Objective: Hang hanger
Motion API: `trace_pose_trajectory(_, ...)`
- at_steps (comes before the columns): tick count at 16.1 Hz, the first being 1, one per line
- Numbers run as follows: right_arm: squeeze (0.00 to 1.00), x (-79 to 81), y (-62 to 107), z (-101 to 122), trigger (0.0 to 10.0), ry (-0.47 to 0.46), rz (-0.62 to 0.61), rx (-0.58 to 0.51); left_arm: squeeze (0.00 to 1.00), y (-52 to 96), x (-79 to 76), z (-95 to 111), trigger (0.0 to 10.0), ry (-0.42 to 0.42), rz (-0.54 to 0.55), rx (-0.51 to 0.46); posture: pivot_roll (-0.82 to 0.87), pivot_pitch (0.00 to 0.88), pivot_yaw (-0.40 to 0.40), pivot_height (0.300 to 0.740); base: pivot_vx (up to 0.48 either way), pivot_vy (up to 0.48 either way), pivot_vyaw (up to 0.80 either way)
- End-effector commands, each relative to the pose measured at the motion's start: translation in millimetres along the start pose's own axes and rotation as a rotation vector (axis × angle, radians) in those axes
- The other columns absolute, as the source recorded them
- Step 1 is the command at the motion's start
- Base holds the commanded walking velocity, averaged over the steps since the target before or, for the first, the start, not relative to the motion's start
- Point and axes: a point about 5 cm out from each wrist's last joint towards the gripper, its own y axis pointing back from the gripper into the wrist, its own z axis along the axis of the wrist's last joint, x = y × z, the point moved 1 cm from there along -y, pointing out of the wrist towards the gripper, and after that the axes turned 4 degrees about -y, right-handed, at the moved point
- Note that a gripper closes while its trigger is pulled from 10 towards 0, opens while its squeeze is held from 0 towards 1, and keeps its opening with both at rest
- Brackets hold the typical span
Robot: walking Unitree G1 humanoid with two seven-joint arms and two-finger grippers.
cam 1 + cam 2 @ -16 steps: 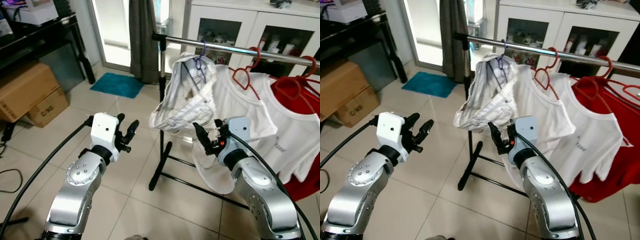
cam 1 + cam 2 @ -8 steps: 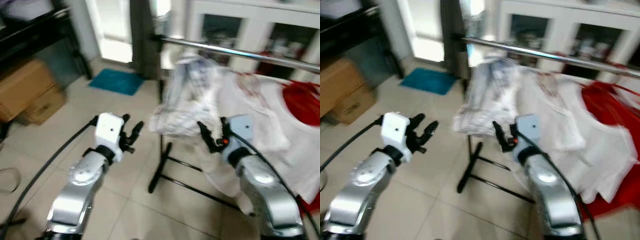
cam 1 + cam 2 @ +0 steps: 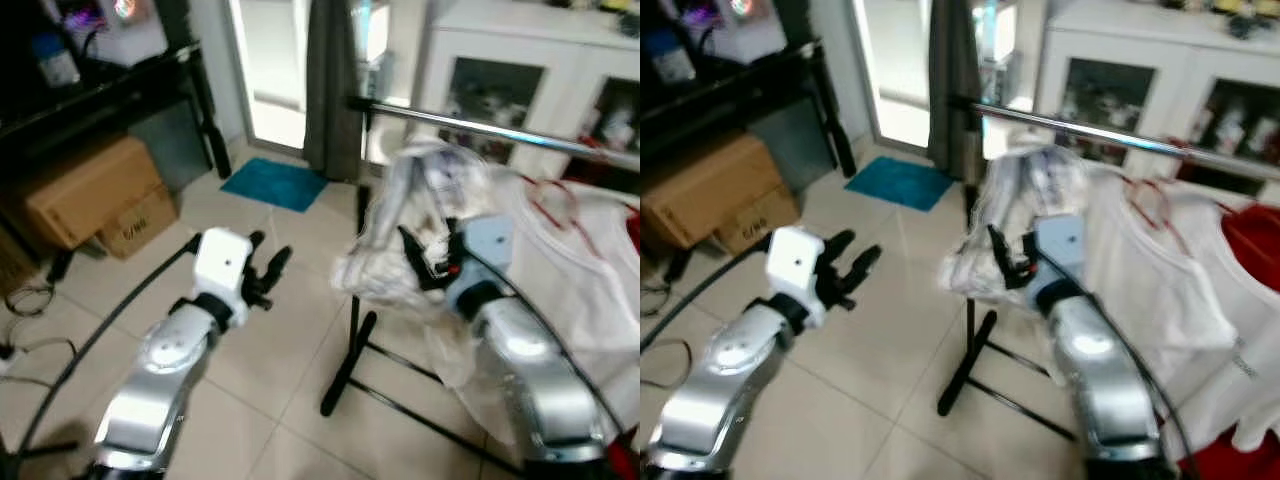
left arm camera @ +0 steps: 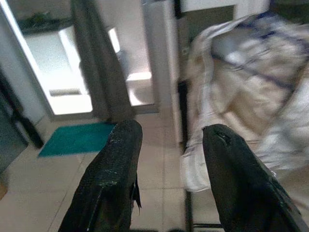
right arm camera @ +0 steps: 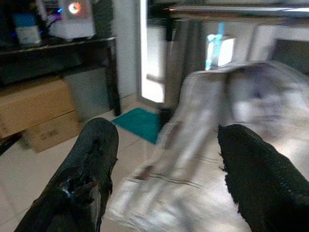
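A white striped garment (image 3: 410, 215) hangs on a hanger at the left end of the metal rail (image 3: 480, 127); the hanger itself is blurred. To its right hang a white T-shirt (image 3: 570, 260) on a red hanger (image 3: 1145, 200) and a red garment (image 3: 1250, 230). My right gripper (image 3: 425, 262) is open, close in front of the striped garment's lower half, holding nothing. The right wrist view has its gripper (image 5: 164, 169) spread wide with the garment (image 5: 231, 125) just beyond. My left gripper (image 3: 270, 275) is open over the floor, left of the rack, and the left wrist view has it (image 4: 166, 159) facing the garment (image 4: 246, 87).
Cardboard boxes (image 3: 85, 190) sit under a black desk (image 3: 100, 100) at the left. A teal mat (image 3: 273, 183) lies by the doorway, beside a dark curtain (image 3: 335, 90). A white cabinet (image 3: 520, 60) stands behind the rail. The rack's black foot (image 3: 345, 370) rests on the tiled floor.
The whole picture has shifted and blurred, so the camera has moved; more of the desk and boxes shows at the left. Both grippers stay open and have moved.
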Motion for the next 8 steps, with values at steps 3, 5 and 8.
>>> trace_pose_trajectory(3,0.00,-6.8,-2.1,12.8,10.0,0.019,-0.026,-0.041,0.00,-2.6,-3.7,5.6,10.0,-0.008,-0.028,-0.019,-0.04,0.022,0.047,0.740,0.312,0.000,0.00)
trace_pose_trajectory(5,0.00,-6.7,-2.0,14.1,10.0,0.012,-0.027,-0.048,0.00,-3.8,-4.7,6.9,10.0,0.003,-0.033,-0.026,-0.04,0.022,0.047,0.740,0.315,0.000,0.00)
trace_pose_trajectory(8,0.00,-8.7,-3.8,14.5,10.0,-0.006,-0.043,-0.024,0.00,-7.3,-8.0,10.5,10.0,0.003,-0.056,-0.039,-0.05,0.020,0.047,0.740,0.315,0.000,-0.80)
